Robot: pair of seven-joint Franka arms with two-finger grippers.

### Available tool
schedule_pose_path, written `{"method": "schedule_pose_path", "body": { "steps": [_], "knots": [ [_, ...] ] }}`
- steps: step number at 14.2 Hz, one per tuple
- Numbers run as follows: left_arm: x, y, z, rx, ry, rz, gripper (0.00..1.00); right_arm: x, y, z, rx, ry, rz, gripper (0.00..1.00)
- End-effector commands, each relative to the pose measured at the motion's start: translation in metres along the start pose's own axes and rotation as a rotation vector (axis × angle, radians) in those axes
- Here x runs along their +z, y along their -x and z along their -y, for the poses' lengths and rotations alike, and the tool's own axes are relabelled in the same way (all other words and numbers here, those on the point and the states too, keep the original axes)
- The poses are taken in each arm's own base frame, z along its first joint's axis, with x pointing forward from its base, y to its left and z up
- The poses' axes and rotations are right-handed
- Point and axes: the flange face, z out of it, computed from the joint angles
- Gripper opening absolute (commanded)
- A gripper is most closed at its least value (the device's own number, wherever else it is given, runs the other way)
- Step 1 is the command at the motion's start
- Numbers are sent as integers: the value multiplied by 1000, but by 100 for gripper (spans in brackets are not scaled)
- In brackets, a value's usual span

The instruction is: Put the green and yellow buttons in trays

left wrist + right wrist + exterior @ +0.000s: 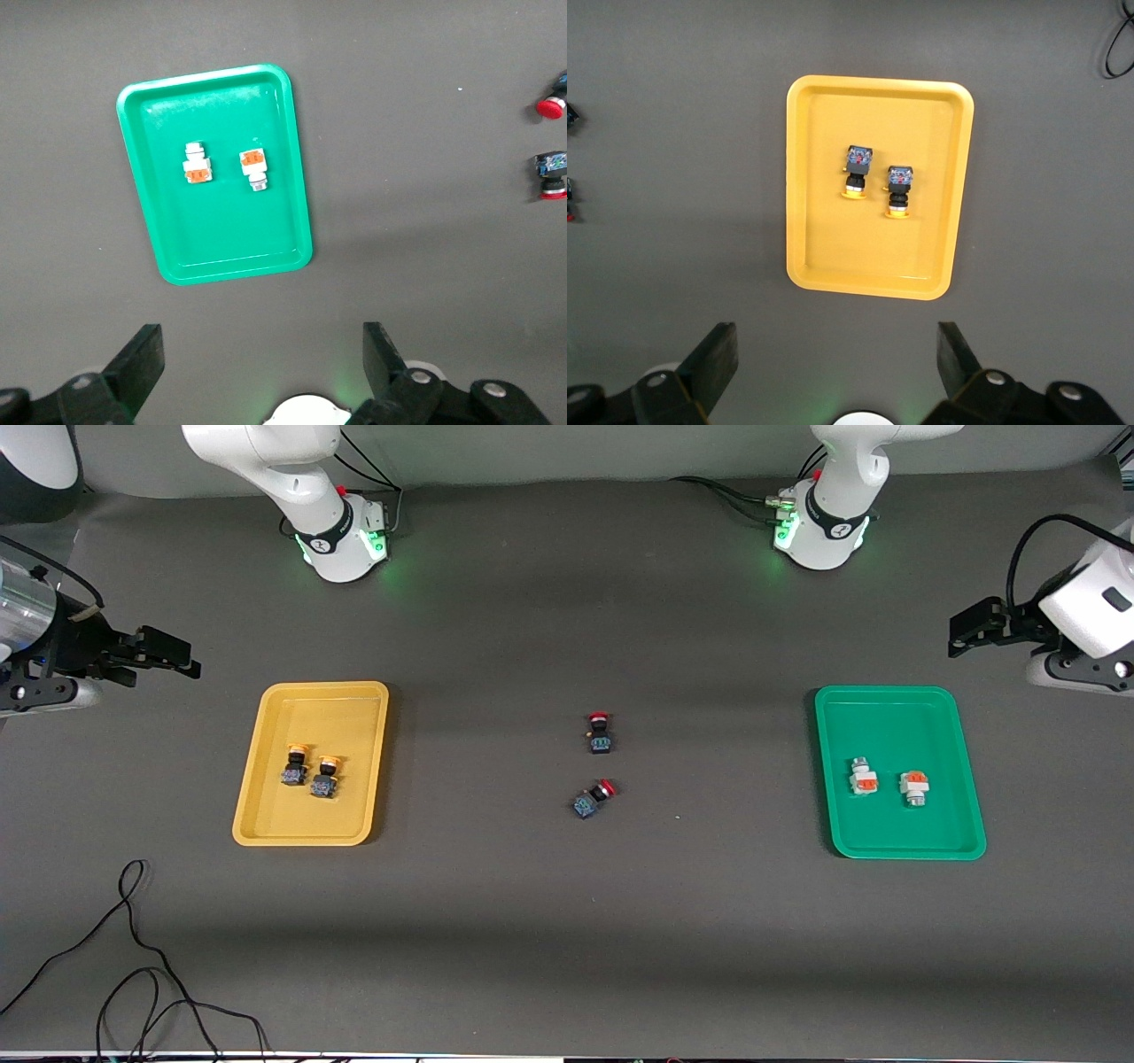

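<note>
The yellow tray (pixel 257 815) lies toward the right arm's end and holds two yellow-capped buttons (pixel 295 764) (pixel 325 776); they also show in the right wrist view (pixel 856 170) (pixel 898 189) in the tray (pixel 815 248). The green tray (pixel 957 824) lies toward the left arm's end and holds two white buttons with orange middles (pixel 862 777) (pixel 913 786), also in the left wrist view (pixel 197 163) (pixel 254 168) in the tray (pixel 221 239). My right gripper (pixel 177 657) is open and empty, raised beside the yellow tray. My left gripper (pixel 966 631) is open and empty, raised near the green tray.
Two red-capped black-blue switches (pixel 600 732) (pixel 592 798) lie on the dark mat between the trays. A black cable (pixel 133 957) loops on the mat nearest the front camera at the right arm's end.
</note>
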Motion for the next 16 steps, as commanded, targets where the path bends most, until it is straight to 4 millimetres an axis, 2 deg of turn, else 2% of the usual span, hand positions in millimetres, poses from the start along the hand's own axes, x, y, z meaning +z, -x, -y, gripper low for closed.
{"method": "schedule_pose_path", "body": {
  "steps": [1, 4, 8, 12, 16],
  "knots": [
    [-5, 9, -6, -33, 14, 2, 100, -14, 0, -12, -4, -5, -30, 100],
    [-10, 8, -7, -62, 13, -9, 100, -26, -5, -13, 1, -12, -56, 100],
    [-8, 8, -5, -59, 13, 4, 100, -33, -5, -14, 0, -11, -70, 100],
    [-6, 7, -4, -53, 12, 16, 100, -33, -3, -7, -17, 4, -67, 100],
    [-3, 6, -4, -51, 12, 20, 100, -36, -2, -9, -12, -6, -71, 100]
  ]
}}
